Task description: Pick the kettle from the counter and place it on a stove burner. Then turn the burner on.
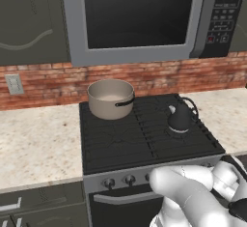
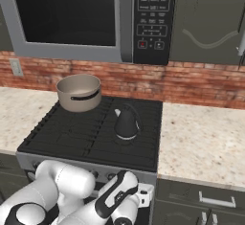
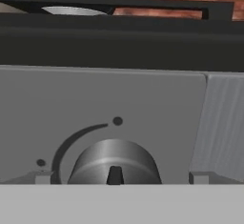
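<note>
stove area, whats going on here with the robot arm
The kettle already sits on a stove burner at the right side of the black cooktop, with a beige pot on the back left burner. The arm has reached down to the stove's front panel, and its open gripper is lined up straddling a silver knob, not yet closed on it.

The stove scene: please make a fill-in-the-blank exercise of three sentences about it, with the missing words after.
1. The kettle stands on a stove burner, no longer on the ____.
2. The beige pot stands at the back ____ of the cooktop.
3. In the hand view, the open claw faces a grey ____ on the front panel.

Missing words: counter; left; knob
</note>
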Available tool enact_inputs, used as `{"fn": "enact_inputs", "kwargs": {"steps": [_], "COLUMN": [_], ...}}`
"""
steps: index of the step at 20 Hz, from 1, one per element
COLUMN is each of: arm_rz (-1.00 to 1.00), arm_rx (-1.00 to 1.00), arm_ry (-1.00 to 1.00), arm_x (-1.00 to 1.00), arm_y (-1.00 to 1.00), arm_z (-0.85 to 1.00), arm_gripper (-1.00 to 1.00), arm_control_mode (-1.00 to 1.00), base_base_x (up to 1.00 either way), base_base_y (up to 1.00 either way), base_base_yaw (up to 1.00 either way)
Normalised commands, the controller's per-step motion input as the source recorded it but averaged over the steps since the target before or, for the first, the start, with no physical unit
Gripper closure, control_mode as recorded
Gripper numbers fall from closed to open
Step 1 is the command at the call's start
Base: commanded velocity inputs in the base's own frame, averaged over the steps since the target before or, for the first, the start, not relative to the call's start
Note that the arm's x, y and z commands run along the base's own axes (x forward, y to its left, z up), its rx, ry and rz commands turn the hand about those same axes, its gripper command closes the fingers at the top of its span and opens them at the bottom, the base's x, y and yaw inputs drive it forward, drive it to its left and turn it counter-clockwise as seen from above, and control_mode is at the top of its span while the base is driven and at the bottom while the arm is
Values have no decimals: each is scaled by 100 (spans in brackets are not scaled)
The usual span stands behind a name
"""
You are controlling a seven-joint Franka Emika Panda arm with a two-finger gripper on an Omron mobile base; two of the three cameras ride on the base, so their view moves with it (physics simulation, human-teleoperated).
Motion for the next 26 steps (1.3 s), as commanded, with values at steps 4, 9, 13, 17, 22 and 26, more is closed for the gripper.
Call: {"fn": "enact_inputs", "kwargs": {"steps": [4,9,13,17,22,26], "arm_rz": [0,0,0,0,0,2], "arm_rx": [0,0,0,0,0,0], "arm_ry": [0,0,0,0,0,0], "arm_x": [0,0,0,0,0,0], "arm_y": [-1,0,0,0,0,0], "arm_z": [0,0,0,0,0,0], "arm_gripper": [100,100,100,100,100,100], "arm_control_mode": [-100,-100,-100,-100,-100,-100], "base_base_x": [0,0,0,0,0,0], "base_base_y": [0,0,0,0,0,0], "base_base_yaw": [0,0,0,0,0,0]}}
